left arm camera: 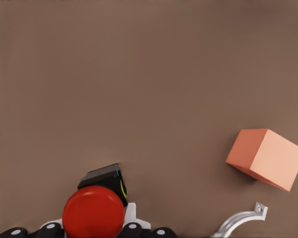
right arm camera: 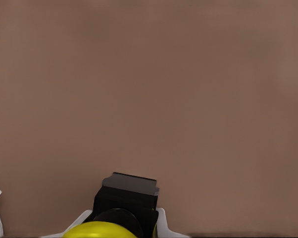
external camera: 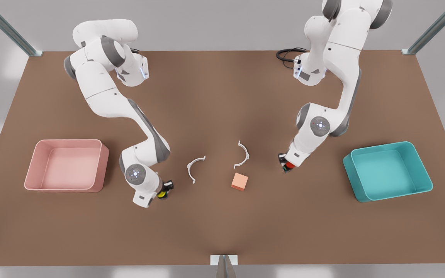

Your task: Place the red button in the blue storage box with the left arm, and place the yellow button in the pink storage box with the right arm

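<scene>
Brown desk (external camera: 222,216) underneath everything, seen from above in the front view. Nearest the camera, toward the front view's left: right pincer (external camera: 164,190), low over the desk, closed on the yellow button (external camera: 162,194); yellow dome and black body of that button (right arm camera: 120,218) close up in the right wrist view, white fingers (right arm camera: 164,220) pressed to either side. Slightly farther back at centre, a small orange cube (external camera: 240,181) resting on the desk, apart from both arms. Beyond it two white curved clips, one (external camera: 194,166) toward the right pincer and one (external camera: 242,155) toward the front view's right, lying well apart from each other. Level with those, on the front view's right: left pincer (external camera: 285,165), also low over the desk, clamped on the red button (external camera: 289,165); red dome (left arm camera: 93,212) and black base in the left wrist view, dark finger pads (left arm camera: 50,229) at either side, cube (left arm camera: 266,157) and clip (left arm camera: 240,220) off beyond. Pink storage box (external camera: 68,165) at the front view's far left, beside the right arm. Teal-blue storage box (external camera: 388,170) at the far right, beside the left arm. Neither button inside its box yet.
</scene>
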